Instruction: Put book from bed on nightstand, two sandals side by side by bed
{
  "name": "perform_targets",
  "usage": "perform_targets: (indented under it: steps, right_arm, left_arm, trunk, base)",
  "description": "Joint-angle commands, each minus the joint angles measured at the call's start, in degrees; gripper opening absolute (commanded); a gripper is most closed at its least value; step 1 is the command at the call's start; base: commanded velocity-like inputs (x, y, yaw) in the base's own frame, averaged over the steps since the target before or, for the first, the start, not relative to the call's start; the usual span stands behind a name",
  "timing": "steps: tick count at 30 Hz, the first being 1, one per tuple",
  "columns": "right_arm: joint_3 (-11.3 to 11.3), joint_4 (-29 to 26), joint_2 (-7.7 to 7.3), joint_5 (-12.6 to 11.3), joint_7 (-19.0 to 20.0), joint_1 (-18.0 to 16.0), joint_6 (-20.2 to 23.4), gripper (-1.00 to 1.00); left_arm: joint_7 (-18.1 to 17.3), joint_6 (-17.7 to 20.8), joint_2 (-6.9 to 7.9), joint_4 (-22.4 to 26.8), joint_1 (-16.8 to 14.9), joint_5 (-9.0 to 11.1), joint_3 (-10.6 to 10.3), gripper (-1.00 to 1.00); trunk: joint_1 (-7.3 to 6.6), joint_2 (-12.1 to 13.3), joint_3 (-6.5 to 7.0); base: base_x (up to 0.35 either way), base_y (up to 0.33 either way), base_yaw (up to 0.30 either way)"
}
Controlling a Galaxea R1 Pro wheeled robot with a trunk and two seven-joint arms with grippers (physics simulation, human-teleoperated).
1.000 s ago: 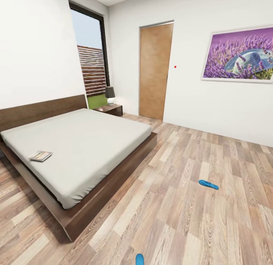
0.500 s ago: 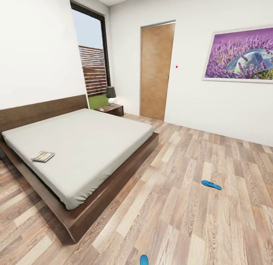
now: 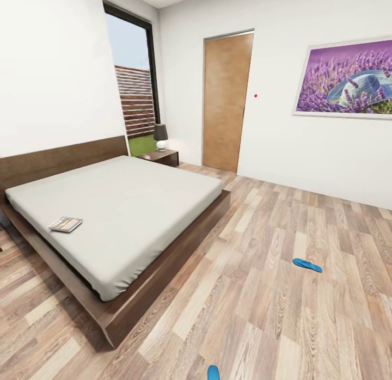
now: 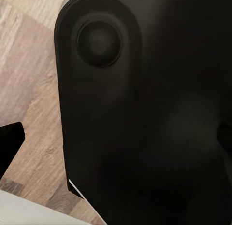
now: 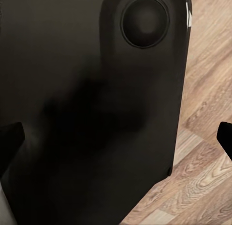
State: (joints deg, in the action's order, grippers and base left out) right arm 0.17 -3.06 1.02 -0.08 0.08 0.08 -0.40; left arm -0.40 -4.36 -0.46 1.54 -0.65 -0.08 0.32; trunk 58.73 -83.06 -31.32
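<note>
Over on the large grey-mattressed bed (image 3: 125, 206) lies the thin paperback book (image 3: 66, 224); two bright blue sandals (image 3: 307, 265) (image 3: 213, 372) sit apart on the wood-plank floor (image 3: 261, 304). Whether the grippers are apart or together, I cannot tell.

We note a matt light-grey cloth mattress (image 3: 125, 206) on the dark smooth wood bed frame (image 3: 158, 285). Floor (image 3: 261, 314): pale wood planks, visibly grained. Door (image 3: 227, 102): tan wood, matt. Walls (image 3: 54, 69): plain matt white.
</note>
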Motion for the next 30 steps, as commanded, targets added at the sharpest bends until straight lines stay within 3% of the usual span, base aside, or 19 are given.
perform_targets:
  steps: [1,30]
  right_arm:
    - [0.0,-0.1,0.01,0.0,0.0,0.0,0.0,1.0]
    - [-0.3,-0.1,0.05,0.0,0.0,0.0,0.0,1.0]
  left_arm:
    - [0.0,-0.2,0.0,-0.1,0.0,0.0,0.0,1.0]
    - [-0.1,-0.3,0.02,-0.1,0.0,0.0,0.0,1.0]
  trunk:
    - [0.0,0.0,-0.05]
    - [0.0,0.0,-0.05]
  base:
    - [0.0,0.024,0.0]
    - [0.032,0.06,0.0]
